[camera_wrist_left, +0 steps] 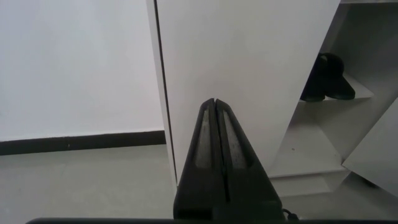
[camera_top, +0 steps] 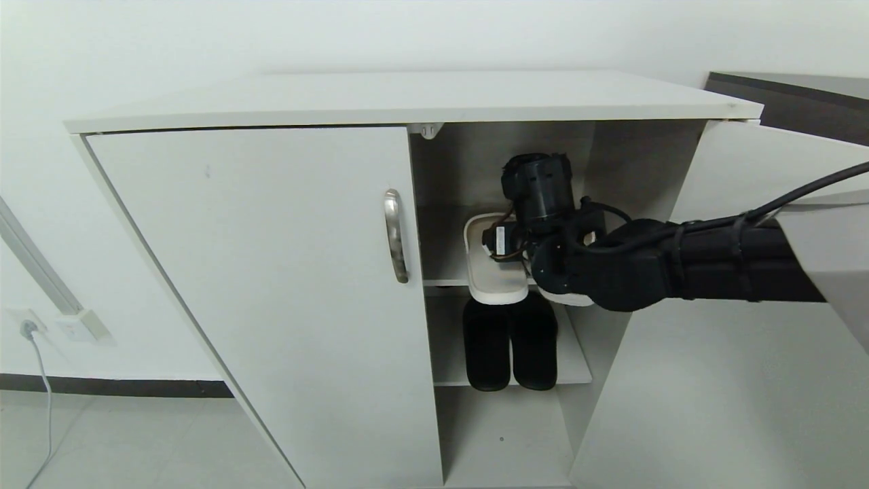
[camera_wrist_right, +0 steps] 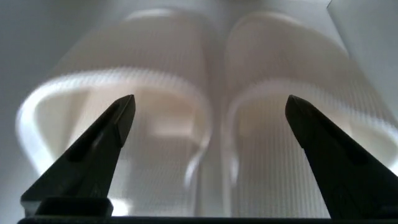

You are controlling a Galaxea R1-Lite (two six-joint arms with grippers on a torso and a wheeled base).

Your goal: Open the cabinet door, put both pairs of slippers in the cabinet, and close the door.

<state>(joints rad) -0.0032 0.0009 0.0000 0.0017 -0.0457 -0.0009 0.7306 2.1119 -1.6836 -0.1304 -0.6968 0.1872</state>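
White laminate makes up the cabinet (camera_top: 407,98), which stands against a pale wall. Its left door (camera_top: 271,272) is closed, at nine o'clock from the open bay. The right door (camera_top: 713,380) is swung wide open at three o'clock from that bay.

The black right arm (camera_top: 679,261) comes in from three o'clock, and its wrist sits inside the bay at upper-shelf level. The upper shelf (camera_top: 441,278) carries the white slippers (camera_top: 495,282), which lie side by side. Their heels stick out just past the shelf's front edge. At six o'clock from them, the lower shelf (camera_top: 577,370) holds the black slippers (camera_top: 510,343), also side by side with heels toward the front.

The right hand (camera_wrist_right: 210,104) hangs just above the white pair with its fingers spread wide. One fingertip is over each slipper, and it grips nothing. The left hand (camera_wrist_left: 214,102) is outside the cabinet, facing the closed left door. Its two fingers are pressed flat together with nothing between them.

A metal handle (camera_top: 396,236) stands upright at the three o'clock edge of the closed door.
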